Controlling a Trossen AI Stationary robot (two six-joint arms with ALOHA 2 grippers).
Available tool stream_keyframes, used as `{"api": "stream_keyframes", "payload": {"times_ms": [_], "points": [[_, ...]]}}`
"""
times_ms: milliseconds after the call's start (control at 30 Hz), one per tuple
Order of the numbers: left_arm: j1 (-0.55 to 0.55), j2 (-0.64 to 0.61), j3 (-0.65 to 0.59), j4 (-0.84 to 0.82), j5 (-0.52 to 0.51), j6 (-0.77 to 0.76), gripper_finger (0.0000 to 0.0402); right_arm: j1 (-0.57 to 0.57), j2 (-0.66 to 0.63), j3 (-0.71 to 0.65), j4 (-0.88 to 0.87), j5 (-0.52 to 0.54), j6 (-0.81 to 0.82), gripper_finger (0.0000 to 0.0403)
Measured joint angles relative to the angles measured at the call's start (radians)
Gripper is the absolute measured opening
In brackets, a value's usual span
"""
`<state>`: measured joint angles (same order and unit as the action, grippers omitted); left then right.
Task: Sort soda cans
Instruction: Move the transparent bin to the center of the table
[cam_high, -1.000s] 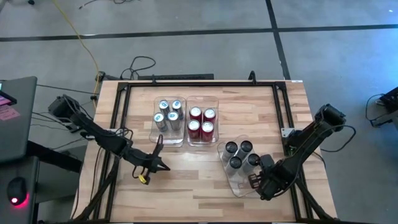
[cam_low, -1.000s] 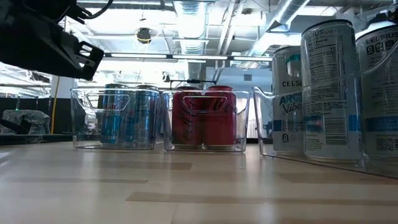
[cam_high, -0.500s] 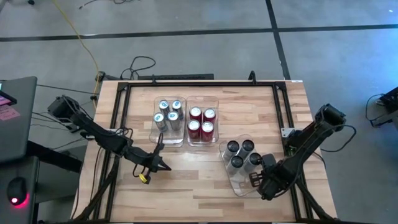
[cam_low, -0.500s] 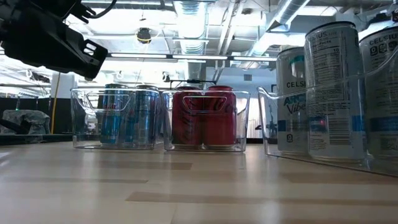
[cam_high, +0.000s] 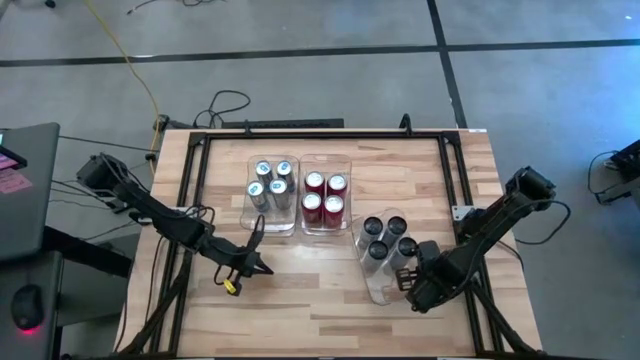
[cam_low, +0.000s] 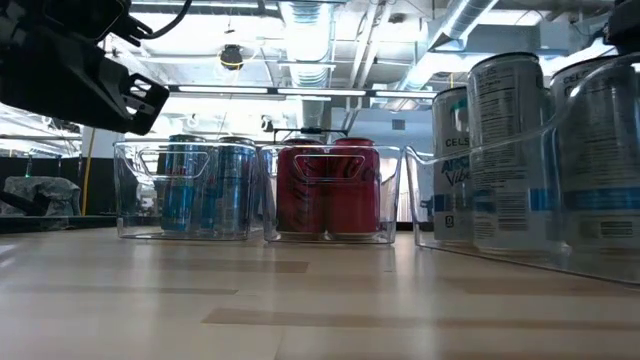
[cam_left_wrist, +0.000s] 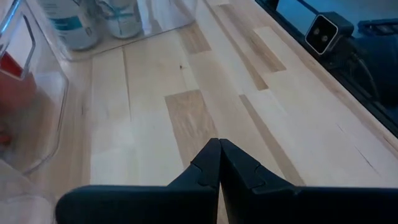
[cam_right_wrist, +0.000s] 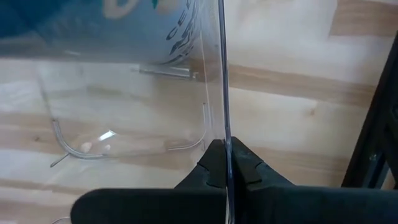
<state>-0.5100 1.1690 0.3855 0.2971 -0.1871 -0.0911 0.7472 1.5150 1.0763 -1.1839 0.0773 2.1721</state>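
My right end effector (cam_right_wrist: 224, 163) is pinched shut on the thin clear wall of the near bin (cam_high: 378, 286), at the desk's (cam_high: 330, 300) right front. Inside stand four dark-topped cans (cam_high: 385, 238), pale labels reading "CELSIUS" and "Vibe" in the low view. Farther back, silver-blue cans (cam_high: 271, 182) and red cans (cam_high: 325, 195) fill two clear bins, side by side. My left end effector (cam_high: 262, 266) hovers closed, empty, above the left front planks.

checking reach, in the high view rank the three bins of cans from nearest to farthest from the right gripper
1. Bin of dark cans, pinched at its wall by the right gripper.
2. Bin of red cans, mid-table.
3. Bin of silver-blue cans, farther left.
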Motion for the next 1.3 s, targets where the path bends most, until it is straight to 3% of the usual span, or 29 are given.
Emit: {"api": "stream_keyframes", "payload": {"times_ms": [600, 1300], "points": [[0.0, 0.0, 0.0, -0.019, 0.008, 0.0, 0.0, -0.097, 0.0, 0.0, -0.078, 0.056, -0.031, 0.0014], [-0.112, 0.0, 0.0, -0.061, -0.023, -0.003, 0.0, -0.356, 0.001, -0.001, -0.056, 0.092, -0.312, 0.0018]]}}
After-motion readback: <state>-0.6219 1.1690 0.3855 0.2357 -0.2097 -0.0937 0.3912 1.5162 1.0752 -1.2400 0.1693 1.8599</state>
